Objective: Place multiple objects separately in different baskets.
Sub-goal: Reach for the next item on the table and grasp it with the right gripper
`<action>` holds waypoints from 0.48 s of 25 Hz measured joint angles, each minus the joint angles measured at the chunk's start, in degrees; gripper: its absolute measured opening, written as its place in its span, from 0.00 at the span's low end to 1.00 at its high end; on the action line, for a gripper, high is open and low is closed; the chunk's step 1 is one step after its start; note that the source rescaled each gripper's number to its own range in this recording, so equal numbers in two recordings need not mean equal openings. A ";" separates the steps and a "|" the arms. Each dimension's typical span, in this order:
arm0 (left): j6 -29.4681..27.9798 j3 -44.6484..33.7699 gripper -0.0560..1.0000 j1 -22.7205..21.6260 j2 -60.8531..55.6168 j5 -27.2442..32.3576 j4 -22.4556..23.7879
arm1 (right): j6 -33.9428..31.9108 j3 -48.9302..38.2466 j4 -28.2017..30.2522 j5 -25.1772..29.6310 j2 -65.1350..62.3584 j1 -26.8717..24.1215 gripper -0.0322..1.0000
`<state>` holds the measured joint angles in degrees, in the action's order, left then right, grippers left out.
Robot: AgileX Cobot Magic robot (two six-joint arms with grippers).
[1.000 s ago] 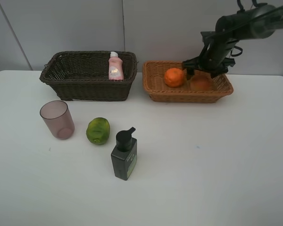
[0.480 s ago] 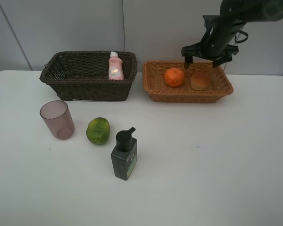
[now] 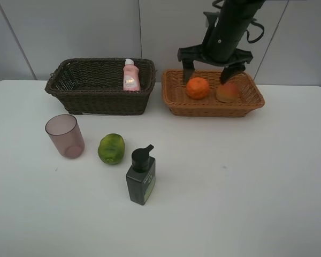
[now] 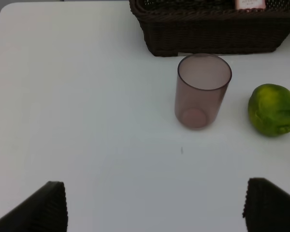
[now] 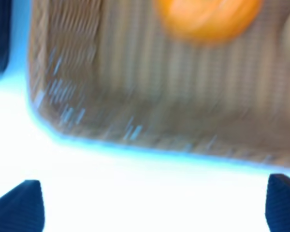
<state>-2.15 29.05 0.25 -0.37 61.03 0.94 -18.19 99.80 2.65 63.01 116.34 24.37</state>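
Note:
My right gripper [image 3: 206, 73] hangs open and empty over the light tan basket [image 3: 214, 112], its fingers straddling the space above the orange [image 3: 197, 88] and the red-yellow peach [image 3: 228, 92] lying inside. The right wrist view is blurred; it shows the orange [image 5: 208, 14], the tan basket's wall [image 5: 135, 72] and the spread right gripper [image 5: 152, 205]. The pink bottle [image 3: 130, 75] stands in the dark basket [image 3: 99, 99]. On the table sit the mauve cup [image 3: 65, 135], green fruit [image 3: 112, 149] and pump bottle [image 3: 140, 175]. My left gripper [image 4: 159, 208] is open, short of the cup [image 4: 201, 90] and green fruit [image 4: 273, 109].
The dark basket [image 4: 212, 34] with the pink bottle [image 4: 250, 4] lies beyond the cup in the left wrist view. White table [image 3: 246, 176] stretches wide to the right of the pump bottle. A grey wall rises behind the baskets.
My right gripper has risen out of the tan basket and swung left, leaving the peach lying there. Its jaws spread slightly wider. The left side has not moved.

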 joint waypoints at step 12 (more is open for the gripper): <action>0.00 0.00 0.95 0.00 0.00 0.00 0.00 | -14.91 -9.40 2.92 4.75 -8.97 12.00 0.98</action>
<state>-2.15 29.05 0.25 -0.37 61.03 0.94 -33.11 90.40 5.56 67.76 107.37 36.37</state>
